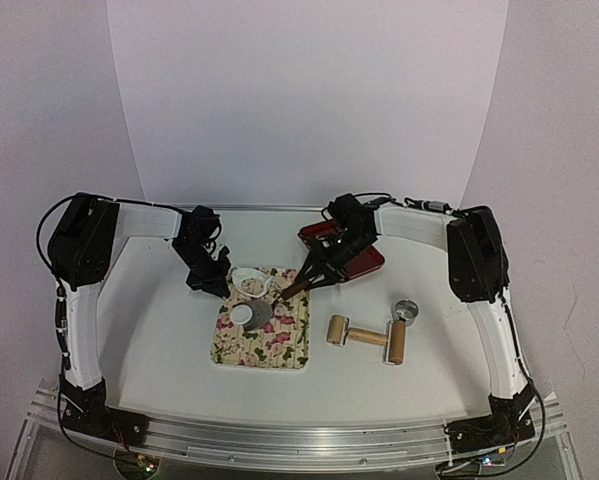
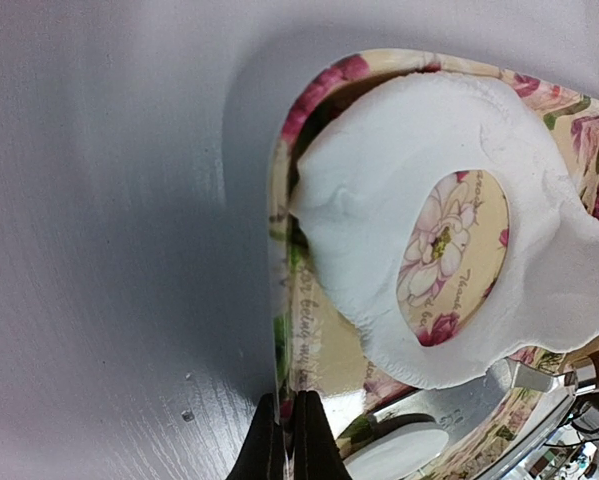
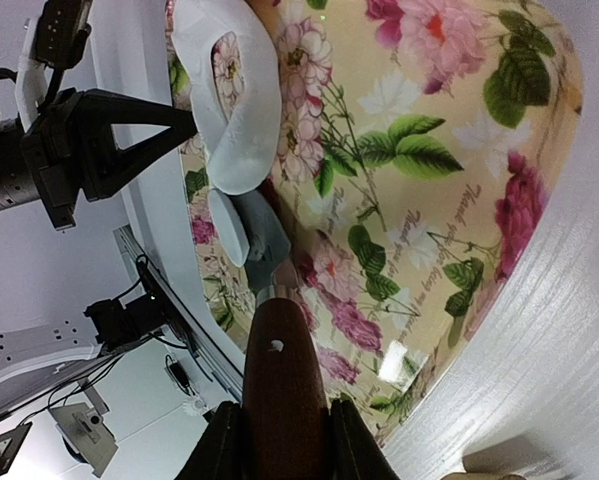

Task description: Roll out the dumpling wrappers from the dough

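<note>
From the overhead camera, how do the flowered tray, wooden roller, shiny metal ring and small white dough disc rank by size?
1. the flowered tray, clearly largest.
2. the wooden roller.
3. the small white dough disc and the shiny metal ring look about the same width, so I would not rank them.

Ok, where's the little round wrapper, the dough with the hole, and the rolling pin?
dumpling wrapper (image 1: 245, 314): top view, middle of the disc.
dough sheet (image 2: 379, 180): left wrist view, solid part beside its hole.
rolling pin (image 1: 367, 337): top view, middle handle.

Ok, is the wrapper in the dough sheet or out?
Out: the dough sheet has an empty hole; the wrapper lies apart from it.
</note>
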Robot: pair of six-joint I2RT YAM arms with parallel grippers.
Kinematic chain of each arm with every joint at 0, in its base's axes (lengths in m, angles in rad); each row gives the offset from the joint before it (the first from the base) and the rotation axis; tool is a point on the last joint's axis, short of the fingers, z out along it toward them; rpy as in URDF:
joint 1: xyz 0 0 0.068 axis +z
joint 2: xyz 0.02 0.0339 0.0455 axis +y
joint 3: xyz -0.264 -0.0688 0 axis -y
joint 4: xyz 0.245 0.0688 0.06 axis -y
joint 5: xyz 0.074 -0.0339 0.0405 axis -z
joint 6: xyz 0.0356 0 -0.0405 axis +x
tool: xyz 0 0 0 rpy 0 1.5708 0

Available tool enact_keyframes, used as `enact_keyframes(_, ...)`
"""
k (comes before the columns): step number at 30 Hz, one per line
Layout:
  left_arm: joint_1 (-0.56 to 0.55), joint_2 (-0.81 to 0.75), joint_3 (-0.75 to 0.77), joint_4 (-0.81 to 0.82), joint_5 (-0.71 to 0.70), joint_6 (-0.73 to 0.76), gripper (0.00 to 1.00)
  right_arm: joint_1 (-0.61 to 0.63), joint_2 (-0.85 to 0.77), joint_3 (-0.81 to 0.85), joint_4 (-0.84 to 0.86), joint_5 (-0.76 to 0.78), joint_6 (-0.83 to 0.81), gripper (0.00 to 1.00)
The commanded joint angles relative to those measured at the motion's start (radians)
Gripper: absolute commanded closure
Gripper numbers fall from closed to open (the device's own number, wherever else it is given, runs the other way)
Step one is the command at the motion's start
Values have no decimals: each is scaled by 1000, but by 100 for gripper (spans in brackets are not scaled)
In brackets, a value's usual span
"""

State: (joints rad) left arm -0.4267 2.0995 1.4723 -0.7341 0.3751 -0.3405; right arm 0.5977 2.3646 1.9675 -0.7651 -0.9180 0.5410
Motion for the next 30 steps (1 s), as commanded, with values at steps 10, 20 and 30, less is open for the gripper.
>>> enact_keyframes(10, 2, 4, 53, -7, -4, -54, 100, 54, 14, -83, 150, 139, 135, 100)
enact_keyframes(20, 2, 4, 65, -9, 4, -79, 100, 77, -71, -303, 418, 151, 307, 100)
enact_keyframes(30, 20, -19, 80, -17, 10, -61, 90, 74, -149, -423, 619, 37, 386, 100)
